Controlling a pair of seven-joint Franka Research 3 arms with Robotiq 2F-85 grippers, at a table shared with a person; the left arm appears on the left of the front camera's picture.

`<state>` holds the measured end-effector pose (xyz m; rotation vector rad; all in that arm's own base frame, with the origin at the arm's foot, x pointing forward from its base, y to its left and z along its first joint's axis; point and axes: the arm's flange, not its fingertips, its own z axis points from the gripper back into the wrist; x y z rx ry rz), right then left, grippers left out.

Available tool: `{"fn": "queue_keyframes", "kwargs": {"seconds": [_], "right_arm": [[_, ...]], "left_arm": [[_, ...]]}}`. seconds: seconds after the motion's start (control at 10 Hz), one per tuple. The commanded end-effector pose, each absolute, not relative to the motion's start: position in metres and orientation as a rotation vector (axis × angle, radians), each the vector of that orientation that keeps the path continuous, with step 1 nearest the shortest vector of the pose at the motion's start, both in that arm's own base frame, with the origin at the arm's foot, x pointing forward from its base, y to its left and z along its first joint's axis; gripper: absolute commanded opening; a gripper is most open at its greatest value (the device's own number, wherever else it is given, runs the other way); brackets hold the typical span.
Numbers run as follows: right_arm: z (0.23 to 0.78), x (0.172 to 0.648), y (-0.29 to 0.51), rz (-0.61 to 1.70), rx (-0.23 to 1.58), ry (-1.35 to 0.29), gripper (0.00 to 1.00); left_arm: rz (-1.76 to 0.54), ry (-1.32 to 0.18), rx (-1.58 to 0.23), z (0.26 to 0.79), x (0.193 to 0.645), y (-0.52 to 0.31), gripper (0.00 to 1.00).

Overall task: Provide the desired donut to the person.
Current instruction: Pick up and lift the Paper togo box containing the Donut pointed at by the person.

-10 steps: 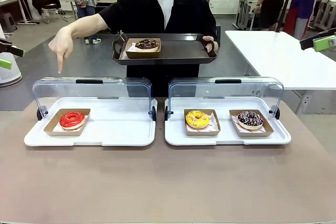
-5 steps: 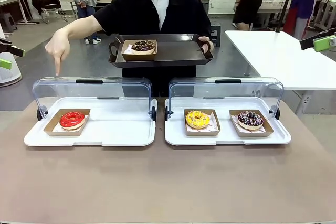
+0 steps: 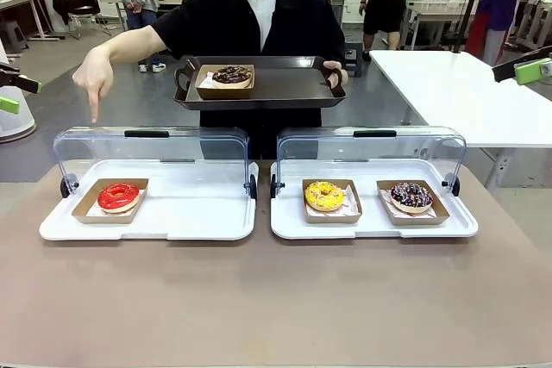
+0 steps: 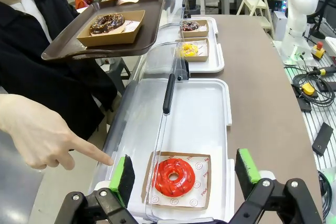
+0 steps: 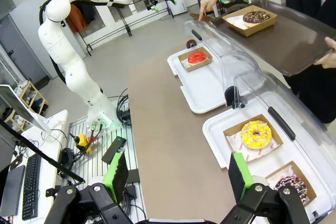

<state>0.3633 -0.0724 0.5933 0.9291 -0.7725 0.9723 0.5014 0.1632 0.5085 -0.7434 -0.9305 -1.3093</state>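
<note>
A: From the front, where is the person pointing?

B: Their forefinger is aiming straight down over the left end of the left white tray, on the bench's far left side. The red donut is sitting there in its card box. Their other arm is holding up a dark tray carrying a chocolate donut.

A: And from the left wrist?

B: The left hand is hovering with that red donut framed between its fingers. It is gaping wide and gripping nothing. The forefinger is pointing just beside the tray's clear cover.

A: The right wrist?

B: The right hand is hanging over the bench's near side, spread wide too and carrying nothing. A yellow donut is lying in the right white tray, well apart from it.
</note>
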Motion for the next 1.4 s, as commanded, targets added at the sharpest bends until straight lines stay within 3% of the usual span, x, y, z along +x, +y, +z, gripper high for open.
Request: {"fn": "queue_keyframes", "kwargs": {"seconds": [0.0,0.3,0.8,1.1,1.3], "right_arm": [[0.595,0.364,-0.071,0.981,0.939,-0.785,1.00],[0.595,0.364,-0.071,0.981,0.939,-0.785,1.00],[0.595,0.364,-0.071,0.981,0.939,-0.785,1.00],[0.595,0.364,-0.071,0.981,0.939,-0.785,1.00],[0.595,0.364,-0.071,0.981,0.939,-0.785,1.00]], "left_arm": [[-1.327,-0.940,-0.740,0.509,0.502,0.164,1.00],[-1.309,-0.930,-0.743,0.508,0.501,0.163,1.00],[-1.723,-0.495,-0.478,0.573,0.449,0.081,1.00],[-1.792,-0.282,-0.169,0.528,0.441,0.022,1.00],[-1.786,-0.192,-0.091,0.490,0.449,0.007,1.00]]}}
